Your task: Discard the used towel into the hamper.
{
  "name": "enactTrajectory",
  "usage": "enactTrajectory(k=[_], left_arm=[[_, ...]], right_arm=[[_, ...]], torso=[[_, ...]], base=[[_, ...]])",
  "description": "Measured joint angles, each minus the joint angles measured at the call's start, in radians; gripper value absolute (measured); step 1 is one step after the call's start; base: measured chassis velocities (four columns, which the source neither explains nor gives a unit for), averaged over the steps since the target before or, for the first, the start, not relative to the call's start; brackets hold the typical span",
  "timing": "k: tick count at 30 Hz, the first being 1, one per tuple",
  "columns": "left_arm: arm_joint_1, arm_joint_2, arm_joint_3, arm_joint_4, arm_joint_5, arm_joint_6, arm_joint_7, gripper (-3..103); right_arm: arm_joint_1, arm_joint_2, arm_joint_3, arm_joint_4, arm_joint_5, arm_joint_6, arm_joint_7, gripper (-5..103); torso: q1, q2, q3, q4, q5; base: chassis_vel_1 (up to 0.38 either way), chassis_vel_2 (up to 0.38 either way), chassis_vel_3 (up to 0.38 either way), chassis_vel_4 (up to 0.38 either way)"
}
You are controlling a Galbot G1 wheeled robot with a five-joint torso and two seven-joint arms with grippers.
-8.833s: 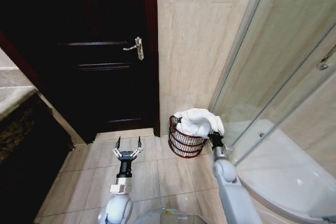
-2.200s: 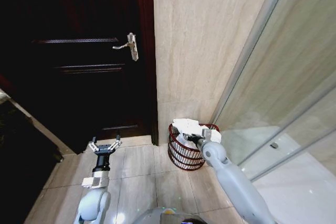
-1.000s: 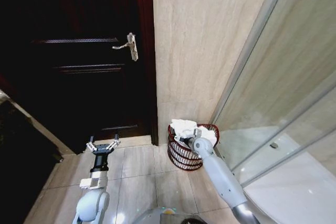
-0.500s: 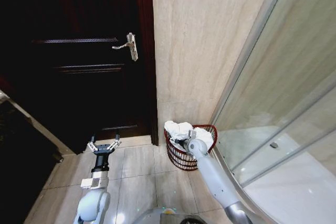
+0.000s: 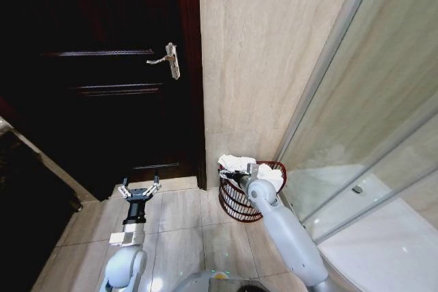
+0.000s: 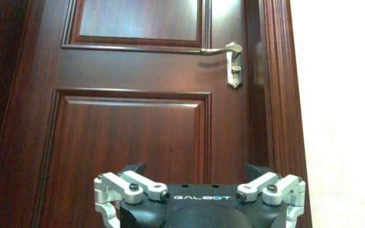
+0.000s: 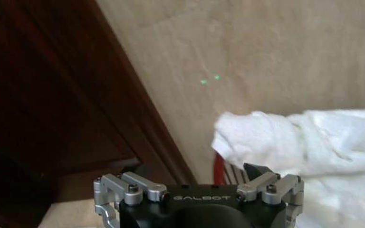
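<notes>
Right gripper [image 5: 233,175] found at the near-left rim of the small dark red-brown openwork wire hamper [image 5: 236,203], level with the crumpled white terry towel [image 5: 236,163]. Fingers apart on the right wrist view, nothing white between them; towel lying just beyond and to one side, not pinched. Judged as released.

Towel position: bunched in the mouth of the hamper, heaped above the rim rather than sunk inside. One fold overhanging the edge nearest the dark brown panelled wooden door [image 5: 102,66]; remainder showing white [image 5: 270,176] behind the arm, inside the ring of the rim. Depth of towel within the wire body not determinable, arm in the way.

Hamper standing upright on the beige tiled floor [image 5: 185,230], in the corner between the beige tiled wall [image 5: 260,52] and the clear glass shower screen [image 5: 383,114]. No tilt noted.

Left gripper [image 5: 139,190] idle, held low over the floor in front of the door, fingers spread, empty; silver lever door handle [image 6: 230,64] seen ahead of it on the left wrist view.

Assessment: delivery substantially done, towel resting in the hamper and apparently let go. Outstanding: overhanging fold not pushed below the rim, right arm not cleared from the hamper. Risk noted of the loose fold dragging out should the fingers snag it on withdrawal.
</notes>
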Motion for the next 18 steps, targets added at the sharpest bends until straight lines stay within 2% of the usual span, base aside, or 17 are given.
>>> enactTrajectory(k=[1,5,9,16,18], left_arm=[[0.0,0.003,0.0,0.001,-0.004,0.0,0.0,100],[0.001,0.013,-0.008,0.005,-0.01,-0.001,0.0,100],[0.0,0.015,-0.011,0.006,-0.012,-0.001,0.0,100],[0.002,0.014,-0.025,-0.007,-0.012,0.004,0.001,100],[0.002,0.015,-0.028,-0.009,-0.012,0.006,0.001,100]], right_arm=[[0.002,0.02,-0.01,-0.02,-0.027,0.035,0.0,100],[0.007,0.046,-0.001,-0.072,-0.037,0.076,-0.004,100],[0.012,0.05,0.004,-0.093,-0.031,0.075,-0.012,100],[0.083,0.076,0.05,-0.225,0.037,-0.034,0.09,100],[0.085,0.072,0.063,-0.234,0.035,-0.044,0.096,100]], torso=[[0.0,0.0,0.0,0.0002,-0.0001],[0.0,0.0,0.0,0.0,-0.0001],[0.0,0.0,0.0,-0.0001,-0.0001],[0.0,0.0,0.0,0.0001,0.0],[0.0,0.0,0.0,0.0003,0.0001]], base=[[0.0,0.0,0.0,0.0],[0.0,0.0,0.0,0.0],[0.0,0.0,0.0,0.0],[0.0,0.0,0.0,0.0],[0.0,0.0,0.0,0.0]])
